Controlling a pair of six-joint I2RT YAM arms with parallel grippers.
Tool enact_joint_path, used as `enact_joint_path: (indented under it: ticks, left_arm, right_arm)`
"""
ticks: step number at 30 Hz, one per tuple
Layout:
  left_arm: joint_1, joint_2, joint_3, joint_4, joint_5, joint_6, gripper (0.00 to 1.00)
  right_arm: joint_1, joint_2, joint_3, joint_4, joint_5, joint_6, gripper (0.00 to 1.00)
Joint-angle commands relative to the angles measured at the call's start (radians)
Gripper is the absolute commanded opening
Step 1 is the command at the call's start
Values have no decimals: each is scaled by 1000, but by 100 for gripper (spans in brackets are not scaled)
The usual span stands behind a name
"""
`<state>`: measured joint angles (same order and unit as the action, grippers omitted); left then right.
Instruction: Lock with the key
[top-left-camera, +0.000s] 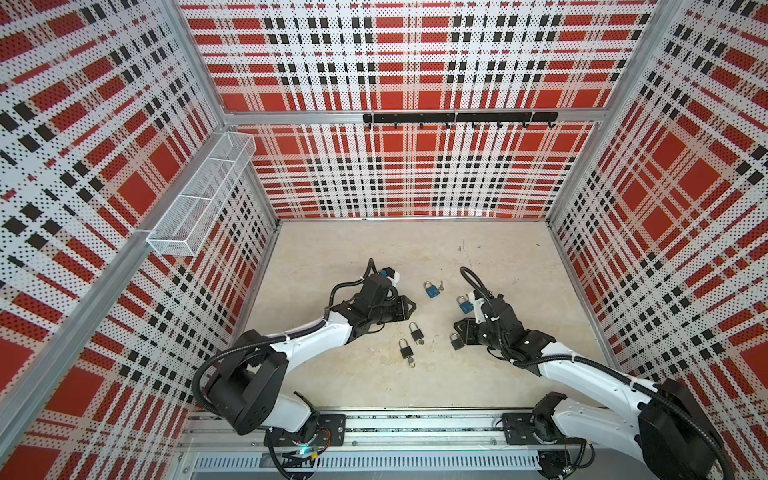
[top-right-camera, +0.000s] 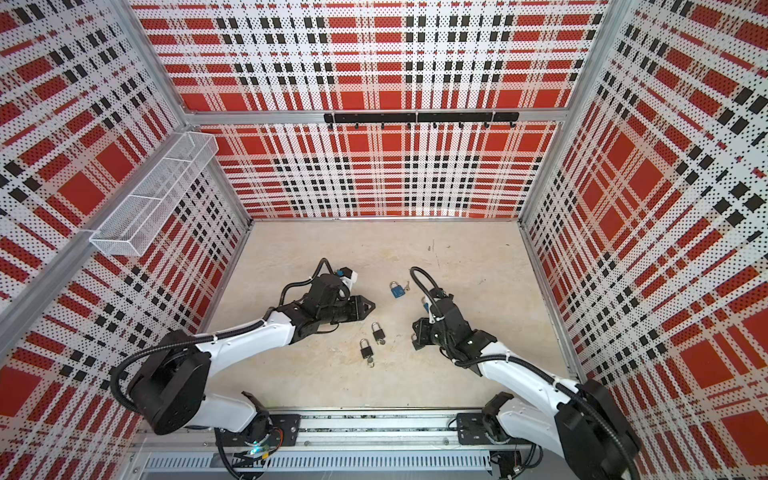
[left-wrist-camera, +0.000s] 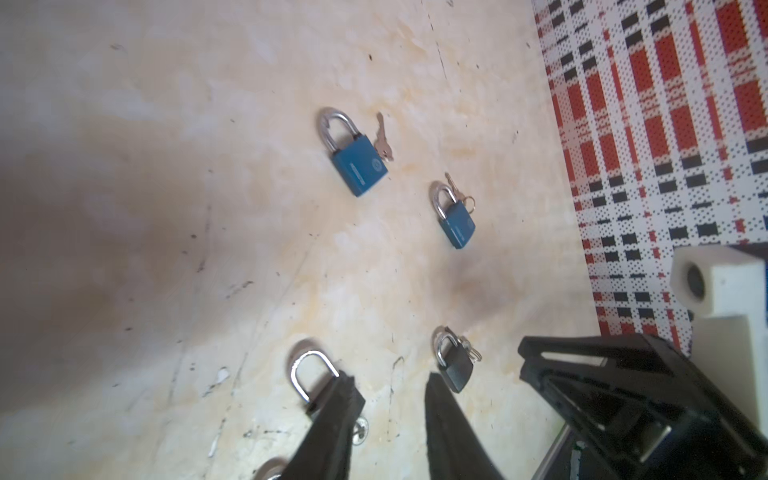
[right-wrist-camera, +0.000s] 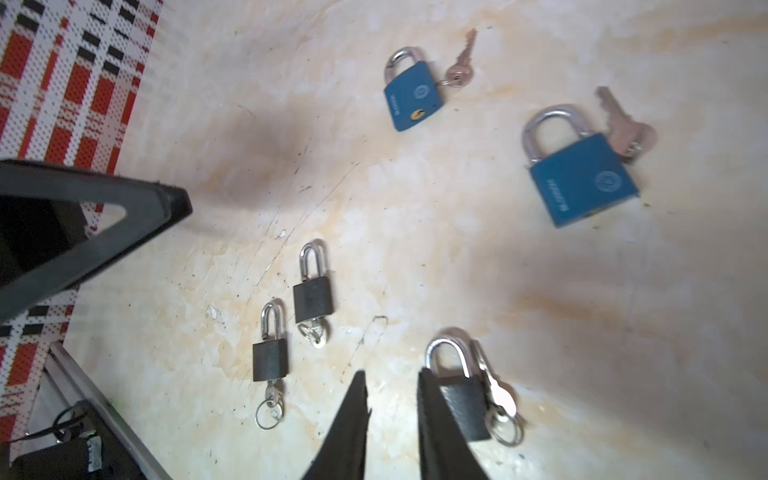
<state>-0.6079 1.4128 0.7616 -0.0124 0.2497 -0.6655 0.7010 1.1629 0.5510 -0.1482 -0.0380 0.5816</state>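
Floor: pale, scuffed floor (top-left-camera: 374, 257) boxed in by red, black and white checked walls (top-left-camera: 395, 178).
Padlocks: five lie flat between the two arms, two blue and three black. I cannot tell whether any shackle is latched.
Far blue padlock (top-left-camera: 432, 289): nearest the back wall and apart from both arms. A brass key (right-wrist-camera: 461, 62) lies loose against its side, and its keyhole is empty in the right wrist view.
Near blue padlock (right-wrist-camera: 582, 178): just beside the right arm, which partly hides it in both top views. A second brass key (right-wrist-camera: 627, 129) lies by its shackle.
First black padlock (top-left-camera: 414, 332): near the left gripper's tip, with a small key (right-wrist-camera: 313, 332) at its base.
Second black padlock (top-left-camera: 405, 351): just beside the first and closer to the arm bases, with a ringed key (right-wrist-camera: 272, 399) at its base.
Third black padlock (right-wrist-camera: 463, 399): right at the right gripper, with a silver key (right-wrist-camera: 498, 395) lying along its side.
Left gripper (left-wrist-camera: 390, 378): well above the floor, jaws a little apart with bare floor between them, gripping nothing. One finger (left-wrist-camera: 332, 415) hides part of the first black padlock.
Right gripper (right-wrist-camera: 392, 374): jaws a little apart with only floor in the gap. The third black padlock lies outside the gap, against one finger (right-wrist-camera: 440, 424). I cannot tell if they touch.
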Motion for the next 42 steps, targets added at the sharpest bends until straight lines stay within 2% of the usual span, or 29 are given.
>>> enact_joint_path:
  ticks: [1,7,16,22,42]
  left_arm:
    - [49,-70,-13,-62,-26,34,33]
    - [158,-160,-31,-136,-29,41,34]
    - [259,-255,-86,-150,3,33,34]
    - [280,-292,-108,-158,11,31,35]
    - [298,-307,-130,-147,39,35,35]
  right_arm:
    - [97,109,96,-45,89,-93,28]
    - [207,313,242,-38,111,-119,35]
    - [252,491,370,-88,133,-110,42]
    - [255,569,434,-149,196,-91,42]
    - [290,730,587,-323,283,-72,37]
